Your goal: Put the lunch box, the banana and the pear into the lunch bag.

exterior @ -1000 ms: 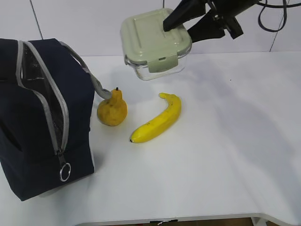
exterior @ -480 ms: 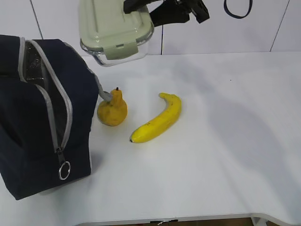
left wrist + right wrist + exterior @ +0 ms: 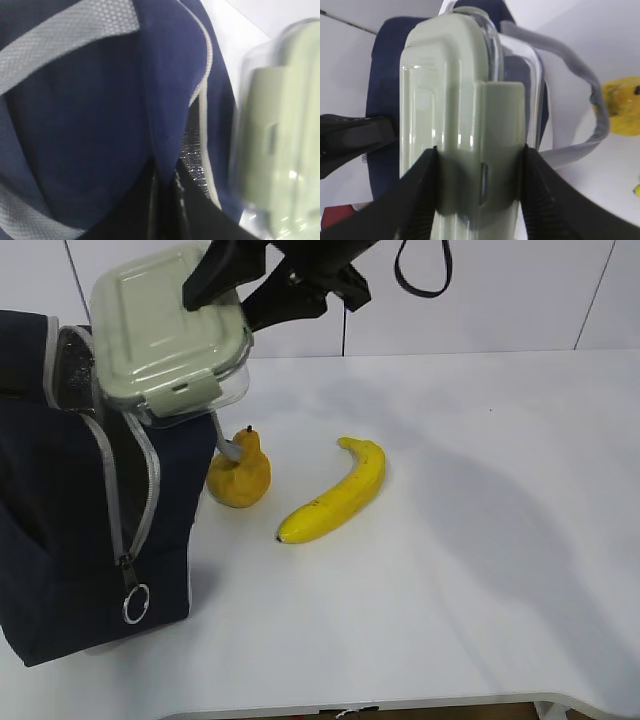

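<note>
My right gripper [image 3: 232,292] [image 3: 479,150] is shut on the lunch box [image 3: 165,335] [image 3: 465,100], its fingers clamped on a sage-green side clip. It holds the box tilted in the air, over the open top of the navy lunch bag [image 3: 60,520] at the left. My left gripper [image 3: 165,172] is shut on the bag's navy fabric edge [image 3: 165,100] next to the foil lining [image 3: 192,150]; the box is blurred at the right of that view [image 3: 280,145]. The pear [image 3: 238,472] stands beside the bag. The banana [image 3: 335,495] lies right of the pear.
A grey webbing handle [image 3: 215,430] hangs from the bag toward the pear. The zipper pull ring [image 3: 135,603] dangles at the bag's front. The white table [image 3: 480,540] stretches to the right, with a white wall behind.
My right gripper has carried the lunch box leftward, from above the table behind the banana to over the bag's open top. The pear and banana have not moved.
</note>
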